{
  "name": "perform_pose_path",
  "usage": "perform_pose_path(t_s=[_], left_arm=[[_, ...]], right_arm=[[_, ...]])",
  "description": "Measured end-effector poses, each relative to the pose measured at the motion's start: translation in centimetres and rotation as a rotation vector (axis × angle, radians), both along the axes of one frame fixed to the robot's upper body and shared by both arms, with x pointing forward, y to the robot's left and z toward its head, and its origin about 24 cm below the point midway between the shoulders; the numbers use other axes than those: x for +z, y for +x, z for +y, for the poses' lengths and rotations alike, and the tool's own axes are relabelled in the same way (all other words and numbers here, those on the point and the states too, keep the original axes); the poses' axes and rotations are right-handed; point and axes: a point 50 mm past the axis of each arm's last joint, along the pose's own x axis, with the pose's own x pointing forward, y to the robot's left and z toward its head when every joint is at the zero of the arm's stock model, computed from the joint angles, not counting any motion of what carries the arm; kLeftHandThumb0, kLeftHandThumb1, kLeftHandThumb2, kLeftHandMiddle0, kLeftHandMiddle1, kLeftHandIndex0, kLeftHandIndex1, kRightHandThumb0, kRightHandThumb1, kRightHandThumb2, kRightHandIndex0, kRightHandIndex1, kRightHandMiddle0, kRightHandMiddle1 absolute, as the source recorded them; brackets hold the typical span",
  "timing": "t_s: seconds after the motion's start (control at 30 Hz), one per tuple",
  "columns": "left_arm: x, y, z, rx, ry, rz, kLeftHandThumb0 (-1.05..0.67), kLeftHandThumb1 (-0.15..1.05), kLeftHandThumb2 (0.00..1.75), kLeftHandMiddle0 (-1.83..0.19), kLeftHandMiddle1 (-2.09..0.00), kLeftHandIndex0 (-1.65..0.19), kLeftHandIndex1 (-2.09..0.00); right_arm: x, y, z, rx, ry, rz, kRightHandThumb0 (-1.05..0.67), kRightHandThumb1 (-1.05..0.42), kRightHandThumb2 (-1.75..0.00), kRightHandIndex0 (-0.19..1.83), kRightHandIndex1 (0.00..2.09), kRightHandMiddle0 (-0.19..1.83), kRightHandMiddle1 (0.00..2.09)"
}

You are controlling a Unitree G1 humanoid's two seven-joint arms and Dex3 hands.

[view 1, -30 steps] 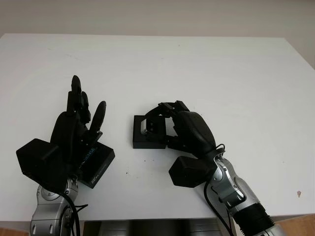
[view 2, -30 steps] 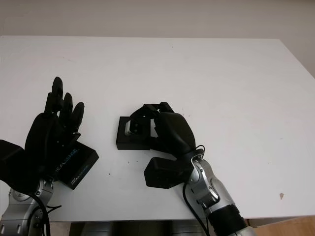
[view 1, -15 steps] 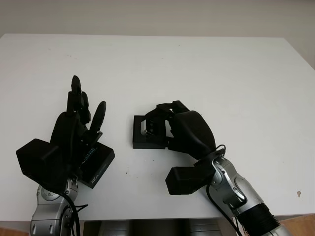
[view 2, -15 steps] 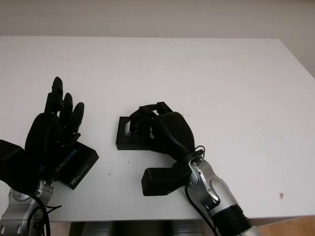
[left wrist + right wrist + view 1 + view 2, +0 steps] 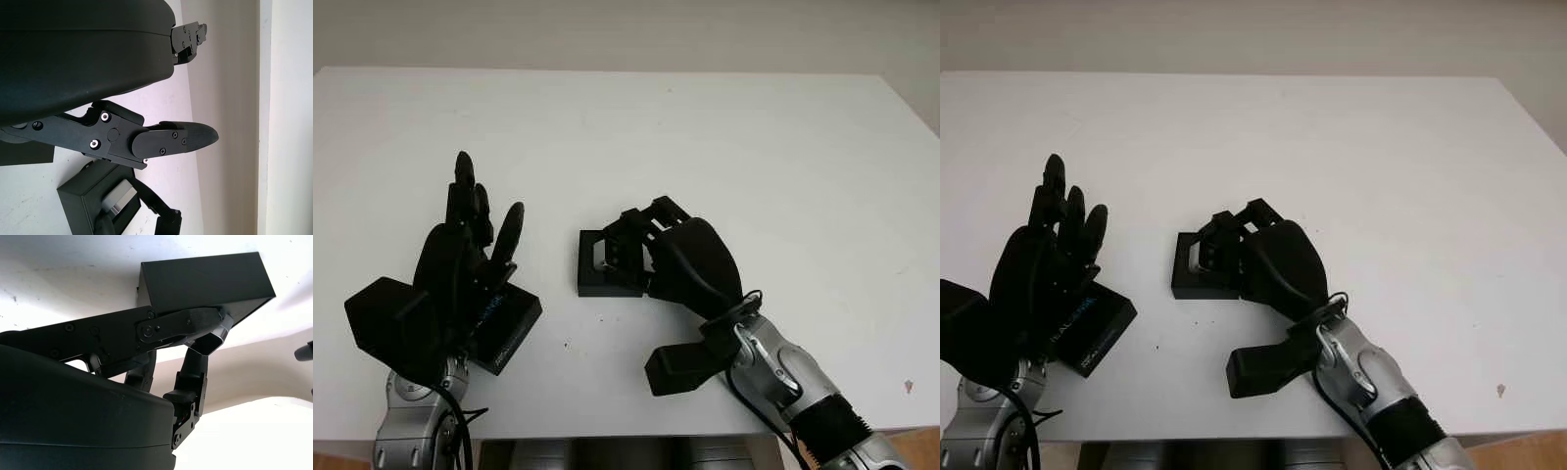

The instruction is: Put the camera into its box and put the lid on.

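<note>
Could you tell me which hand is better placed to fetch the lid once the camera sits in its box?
Probably the left hand: it is open directly above the lid, while the right hand is at the box, fingers on the camera.

Both hands, the left hand [image 5: 460,259] and the right hand [image 5: 680,259], are being shown as matte black shells with jointed black fingers fastened by small silver screws. Silver metal forearms are being trailed by thin black cables, ending in ribbed black cuffs.
</note>
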Motion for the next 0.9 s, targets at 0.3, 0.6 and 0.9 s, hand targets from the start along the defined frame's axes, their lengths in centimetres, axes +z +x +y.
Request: perform_pose_path(t_s=[0.3,0.6,0.9], left_arm=[[0.0,0.0,-0.2,-0.004,-0.001,-0.006,-0.53,1.05,0.43,0.19,-0.04,0.19,0.00],[0.0,0.0,-0.4,-0.014,-0.005,-0.004,-0.53,1.05,0.44,0.19,-0.03,0.19,0.00],[-0.2,0.1,-0.6,-0.017,-0.007,0.006,-0.54,1.05,0.44,0.19,-0.01,0.19,0.00]], right_arm=[[-0.9,0.9,0.0,-0.005,0.259,0.209,-0.42,-0.97,-0.05,0.16,1.17,0.43,1.64],[0.1,1.6,-0.1,0.018,0.511,0.313,-0.41,-0.98,-0.05,0.12,1.19,0.36,1.70],[1.3,1.5,0.3,0.068,0.561,0.302,-0.41,-0.97,-0.05,0.14,1.14,0.38,1.63]])
